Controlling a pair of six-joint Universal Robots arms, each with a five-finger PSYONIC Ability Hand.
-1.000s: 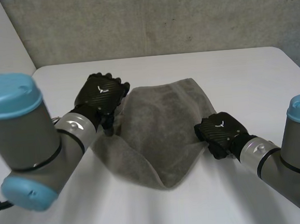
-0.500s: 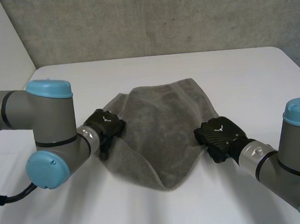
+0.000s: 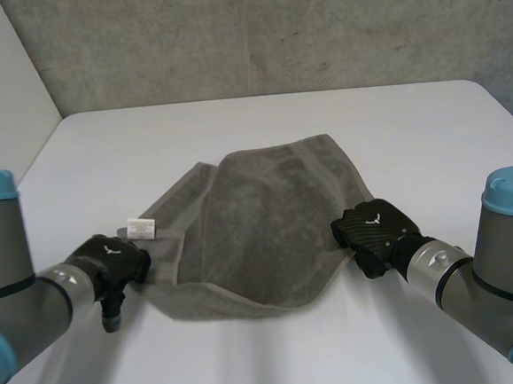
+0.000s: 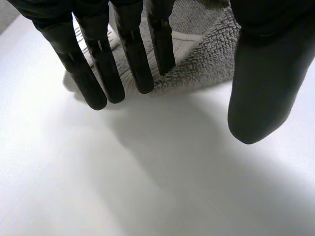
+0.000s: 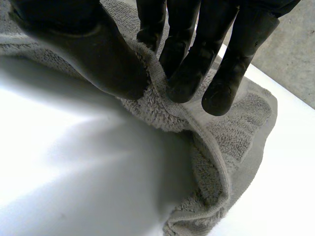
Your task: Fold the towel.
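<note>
A soft grey terry towel (image 3: 267,218) lies rumpled in the middle of the white table (image 3: 411,126), its far part doubled over into a rounded hump and its near edge spread flat. A small white rectangular label (image 3: 140,228) sticks out at the towel's left corner.

The left hand (image 3: 111,261) sits low at that same near-left corner, just beside the label. From its own wrist view the left hand (image 4: 266,73) is slack and spread: the straight fingers (image 4: 133,54) reach out over the towel (image 4: 197,64) edge, their tips above bare table, and the thumb stands well apart from them. It has hold of nothing.

The right hand (image 3: 373,229) is at the towel's right edge, about halfway along it. In its wrist view the right hand (image 5: 98,49) has the thumb pressed against the fingers (image 5: 192,54), with a raised fold of the towel (image 5: 236,132) hem pinched between them. The cloth beyond that pinch sags down to the table in a loose curl.

A rough grey concrete wall (image 3: 270,31) stands behind the table.
</note>
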